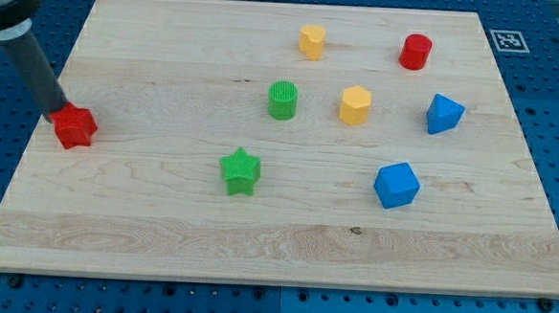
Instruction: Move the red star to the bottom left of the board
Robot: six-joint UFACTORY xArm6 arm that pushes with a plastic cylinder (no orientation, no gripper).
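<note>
Currently the red star (74,127) sits near the table's (160,237) left edge, about mid-height, with my tip (59,116) touching its upper-left side. No jaws are fitted, so nothing is clenched or released. The star is judged light, rigid and prone to spinning off its points; contact is best made on its top side, pushing toward the view's bottom.

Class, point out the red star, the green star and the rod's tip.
red star (74,128): camera view, its top face.
green star (240,169): camera view, its centre.
my tip (59,118): camera view, rod's very end, touching the red star.
</note>
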